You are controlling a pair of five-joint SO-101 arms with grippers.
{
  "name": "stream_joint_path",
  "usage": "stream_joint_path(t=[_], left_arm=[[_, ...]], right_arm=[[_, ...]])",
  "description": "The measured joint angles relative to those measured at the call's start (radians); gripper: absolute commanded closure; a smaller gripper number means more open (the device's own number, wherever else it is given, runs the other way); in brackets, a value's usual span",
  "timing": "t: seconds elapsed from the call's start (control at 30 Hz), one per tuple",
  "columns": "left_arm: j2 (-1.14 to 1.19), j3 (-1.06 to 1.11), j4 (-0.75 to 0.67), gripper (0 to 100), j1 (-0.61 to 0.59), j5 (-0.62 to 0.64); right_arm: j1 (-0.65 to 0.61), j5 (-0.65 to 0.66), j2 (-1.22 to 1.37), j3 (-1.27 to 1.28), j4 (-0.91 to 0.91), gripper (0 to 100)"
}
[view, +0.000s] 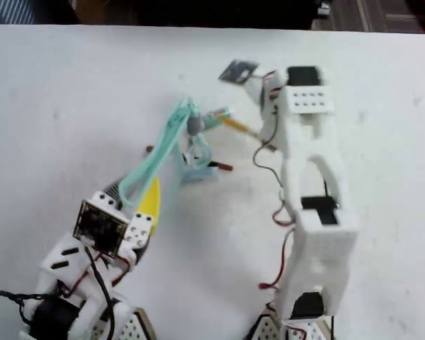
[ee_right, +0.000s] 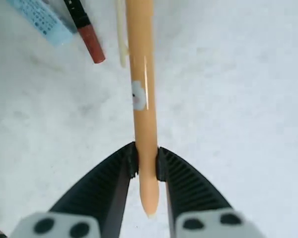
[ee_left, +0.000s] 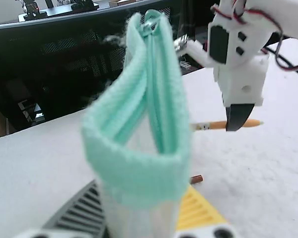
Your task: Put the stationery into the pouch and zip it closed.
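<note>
While left gripper (ee_left: pixel 139 220) clamps the mint pouch (ee_left: pixel 154 124), right gripper (ee_right: pixel 146 161) pinches the orange pencil (ee_right: pixel 141 74) by one end, long axis pointing at the pouch's far end.

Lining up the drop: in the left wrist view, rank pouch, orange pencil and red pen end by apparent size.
1. pouch, by far, though nearness to the camera inflates it.
2. orange pencil.
3. red pen end.
</note>
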Motion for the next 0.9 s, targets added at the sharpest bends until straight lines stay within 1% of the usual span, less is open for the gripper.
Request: stream_joint_path(t=[0.1,0.23,0.37,0.47,0.53,0.67,0.73,0.8,0.9], left_arm=[[0.000,0.000,0.000,98,0.000,0.000],[0.000,0.000,-0.002,98,0.000,0.000],[0.000,-0.031,-0.020,98,0.005,0.006],[-0.008,-0.080,-0.003,98,0.077,0.086],[-0.012,-0.089,0.023,98,0.144,0.127],[0.000,-0.091,0.038,98,0.253,0.127],[-0.012,-0.077,0.034,98,0.281,0.127],[-0.011,-0.035,0.003,98,0.299,0.126],[0.000,0.044,-0.064,98,0.308,0.126]], right_arm=[[0.034,-0.006,-0.143,0.008,0.006,98.1],[0.078,-0.074,-0.347,0.058,0.006,98.1],[0.075,-0.198,-0.551,0.109,0.006,98.1],[0.072,-0.307,-0.706,0.110,0.006,98.1],[0.041,-0.379,-0.807,0.110,0.008,98.1],[-0.071,-0.502,-0.999,0.110,0.008,98.1],[-0.135,-0.552,-1.082,0.110,0.008,98.1],[-0.210,-0.600,-1.152,0.109,0.005,98.1],[-0.282,-0.667,-1.237,0.112,-0.029,98.1]])
